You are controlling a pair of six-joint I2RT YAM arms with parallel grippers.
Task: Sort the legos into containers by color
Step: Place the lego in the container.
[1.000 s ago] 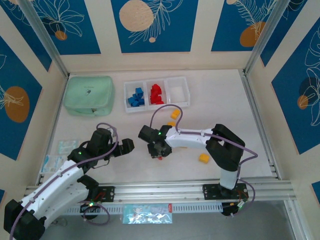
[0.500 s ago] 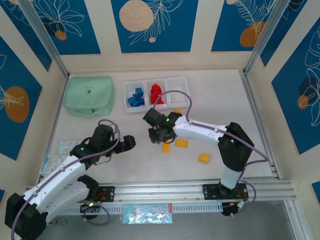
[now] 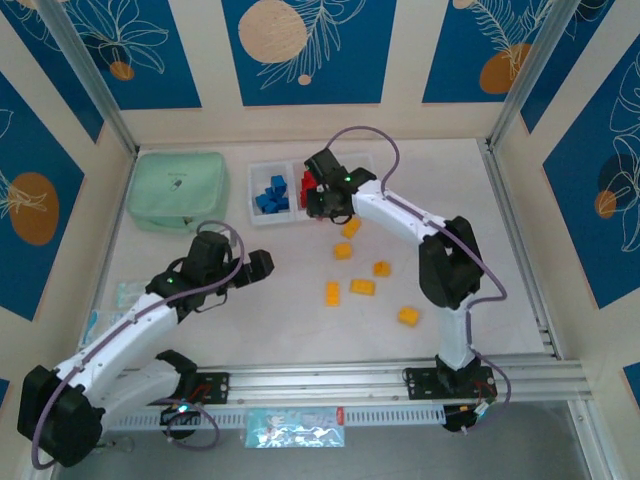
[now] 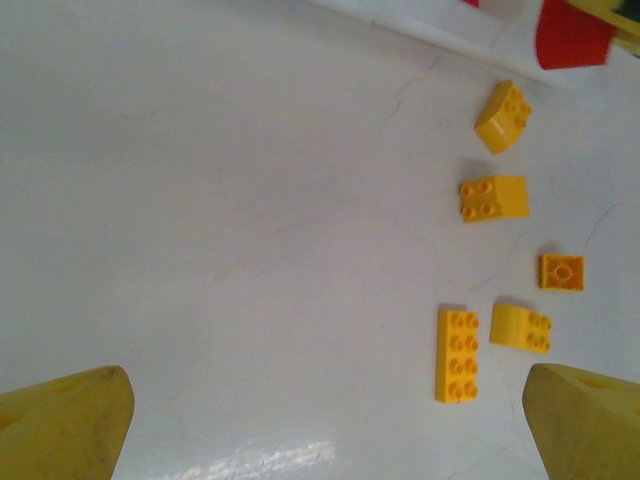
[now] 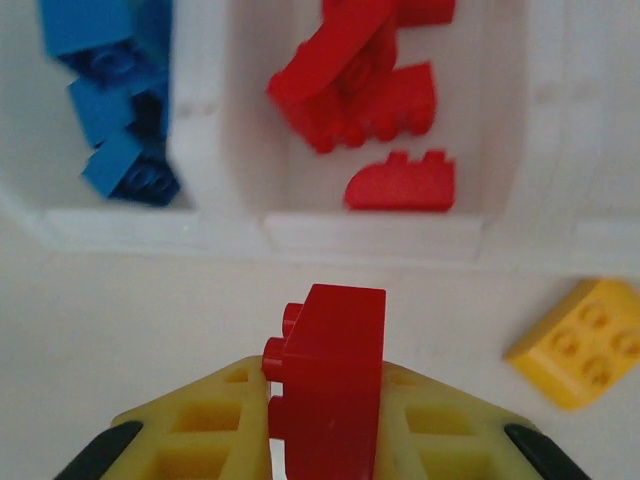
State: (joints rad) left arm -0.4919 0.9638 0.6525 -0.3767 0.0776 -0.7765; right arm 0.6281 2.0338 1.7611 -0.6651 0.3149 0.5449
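The containers (image 3: 312,214) are three joined white bins at the back. The left one holds blue legos (image 3: 271,193), the middle one red legos (image 3: 313,182), and the right one (image 3: 357,181) looks empty. My right gripper (image 3: 322,207) hangs just in front of the middle bin, shut on a red lego (image 5: 335,330) that stands on edge between its fingers. Several yellow legos (image 3: 362,287) lie scattered on the table. My left gripper (image 3: 262,268) is open above the table, left of the yellow legos (image 4: 458,354), with nothing between its fingers (image 4: 60,420).
A mint-green pouch (image 3: 180,190) lies left of the bins. Small plastic packets (image 3: 125,300) sit at the table's left edge, and another (image 3: 295,428) lies below the front rail. One yellow lego (image 5: 580,340) rests close to the bins' front wall (image 5: 370,235).
My right gripper has carried the red lego from the table's middle back to the front of the middle bin. The left arm has reached slightly forward, still open.
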